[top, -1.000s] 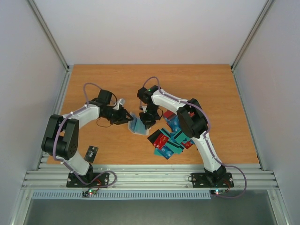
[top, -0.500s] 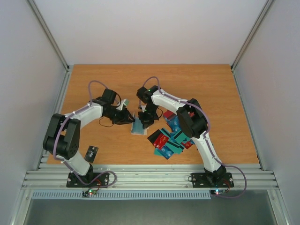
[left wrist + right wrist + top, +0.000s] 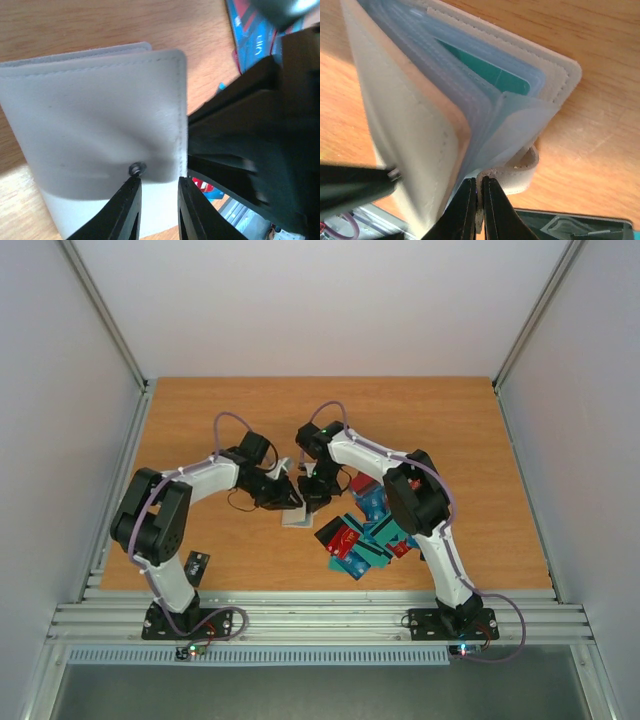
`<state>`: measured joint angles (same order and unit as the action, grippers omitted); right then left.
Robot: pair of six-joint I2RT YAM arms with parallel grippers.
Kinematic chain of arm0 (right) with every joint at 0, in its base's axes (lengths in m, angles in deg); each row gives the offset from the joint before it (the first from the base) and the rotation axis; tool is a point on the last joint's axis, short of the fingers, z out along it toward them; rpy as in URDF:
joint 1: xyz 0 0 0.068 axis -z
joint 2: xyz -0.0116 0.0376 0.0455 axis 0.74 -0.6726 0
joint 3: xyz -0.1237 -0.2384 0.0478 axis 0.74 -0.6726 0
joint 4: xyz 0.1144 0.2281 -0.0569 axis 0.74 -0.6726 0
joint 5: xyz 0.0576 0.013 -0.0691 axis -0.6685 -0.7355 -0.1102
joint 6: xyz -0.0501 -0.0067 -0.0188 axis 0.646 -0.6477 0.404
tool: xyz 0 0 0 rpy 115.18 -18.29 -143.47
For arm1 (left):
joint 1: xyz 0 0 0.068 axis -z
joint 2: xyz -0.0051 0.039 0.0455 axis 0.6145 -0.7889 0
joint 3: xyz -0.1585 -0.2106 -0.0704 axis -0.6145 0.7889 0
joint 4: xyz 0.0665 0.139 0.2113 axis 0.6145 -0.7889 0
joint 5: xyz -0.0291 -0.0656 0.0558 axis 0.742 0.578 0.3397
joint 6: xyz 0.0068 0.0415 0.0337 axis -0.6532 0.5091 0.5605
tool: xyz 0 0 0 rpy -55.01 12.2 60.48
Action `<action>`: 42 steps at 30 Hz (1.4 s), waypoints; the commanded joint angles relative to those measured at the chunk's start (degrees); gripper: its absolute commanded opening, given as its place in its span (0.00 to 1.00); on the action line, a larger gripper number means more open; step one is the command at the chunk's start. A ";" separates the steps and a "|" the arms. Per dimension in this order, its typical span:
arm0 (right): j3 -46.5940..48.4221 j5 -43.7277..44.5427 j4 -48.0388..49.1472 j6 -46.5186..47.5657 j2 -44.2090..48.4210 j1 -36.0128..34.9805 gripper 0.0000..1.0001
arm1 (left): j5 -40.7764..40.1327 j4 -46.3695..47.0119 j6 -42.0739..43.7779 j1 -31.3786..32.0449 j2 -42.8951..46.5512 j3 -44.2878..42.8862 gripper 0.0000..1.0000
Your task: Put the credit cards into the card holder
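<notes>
Card holder [image 3: 297, 517] stands open mid-counter [image 3: 450, 430] between both arms.
Right jaws pinch shut on the holder's pale strap, spreading pockets for loading; left jaws, narrowly parted, meet the cover, grip unclear; credit cards [image 3: 365, 537] lie just beside.

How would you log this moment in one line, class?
left gripper: slightly open against card holder cover | right gripper: shut on holder's pale strap | teal card: sleeved | credit cards: piled on table
</notes>
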<state>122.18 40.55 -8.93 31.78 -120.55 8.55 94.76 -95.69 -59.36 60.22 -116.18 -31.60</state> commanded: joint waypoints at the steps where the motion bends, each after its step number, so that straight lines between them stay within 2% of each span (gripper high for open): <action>1: -1.05 -1.13 -0.01 -0.37 4.14 0.77 0.01 | -1.00 1.83 -0.33 0.68 -3.05 -1.15 0.23; 11: -4.21 -0.99 -0.60 1.00 7.62 2.02 0.01 | -2.58 3.53 -2.24 0.72 -4.89 -0.64 0.23; 18: -5.96 -2.12 0.69 0.55 7.87 2.48 0.01 | -3.39 3.55 -3.56 0.72 -2.81 -0.42 0.24; 25: -8.40 -4.21 3.57 -1.51 7.99 3.09 0.01 | -6.13 -2.79 -2.79 0.72 0.18 -3.72 0.28; 33: -9.80 -5.42 4.96 -2.29 8.36 3.85 0.01 | -10.12 -10.52 -0.51 -0.93 4.04 -7.05 0.37; 37: -9.82 -5.78 5.24 -2.59 8.56 4.04 0.01 | -11.69 -13.15 1.64 -1.99 3.38 -7.53 0.41; 42: -9.74 -6.66 5.51 -3.08 8.63 4.07 0.01 | -12.85 -14.06 3.56 -2.09 0.71 -7.55 0.40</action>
<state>112.76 35.28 -3.99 29.73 -114.50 12.40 83.79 -107.47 -58.51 58.17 -113.49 -38.09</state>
